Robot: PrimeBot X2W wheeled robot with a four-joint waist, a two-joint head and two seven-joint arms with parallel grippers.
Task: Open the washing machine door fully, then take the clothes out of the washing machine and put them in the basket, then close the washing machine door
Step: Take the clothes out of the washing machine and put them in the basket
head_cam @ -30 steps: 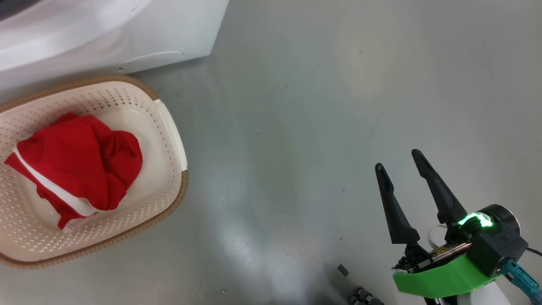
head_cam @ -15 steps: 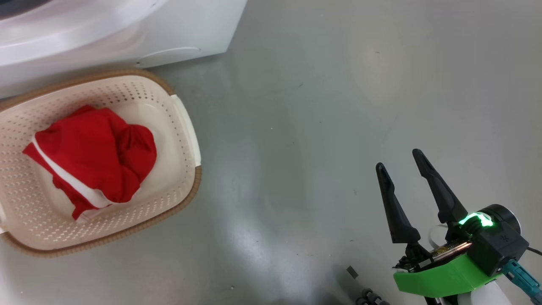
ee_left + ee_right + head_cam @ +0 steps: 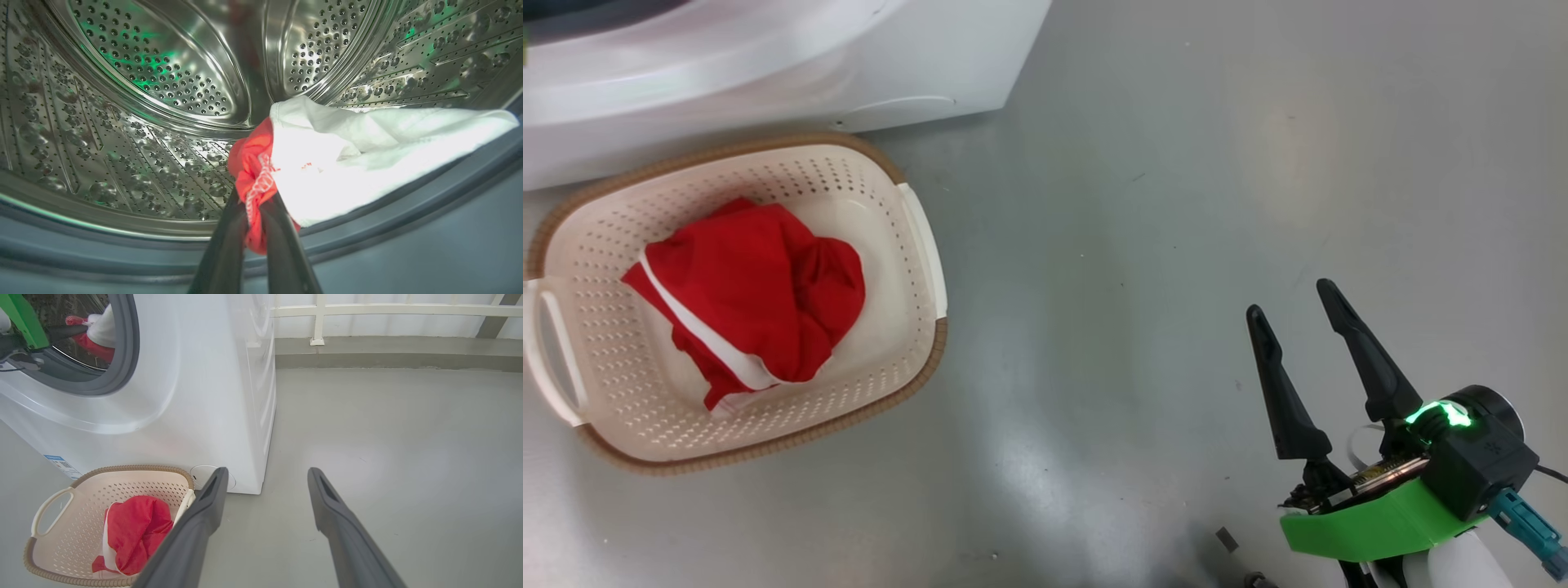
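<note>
Inside the washing machine's point(image 3: 204, 396) steel drum point(image 3: 143, 81), my left gripper point(image 3: 254, 198) is shut on a bunched red-and-white garment point(image 3: 347, 163) that trails right over the grey gasket point(image 3: 408, 228). The right wrist view shows that gripper point(image 3: 67, 331) and garment point(image 3: 100, 337) through the round opening. The cream basket point(image 3: 915, 384) sits on the floor before the machine point(image 3: 849, 65), with another red garment point(image 3: 760, 294) in it. My right gripper point(image 3: 1290, 298) hangs open and empty over bare floor, well to the basket's right. The washing machine door is out of view.
Grey floor stretches to the right of the machine. A white railing point(image 3: 318, 318) above a low kerb runs along the back. A small blue label point(image 3: 61, 463) is on the machine's front, and a small dark scrap point(image 3: 1225, 537) lies near my right arm.
The head camera has swung left, so the basket and machine sit further right in the picture. The right gripper keeps the same open pose.
</note>
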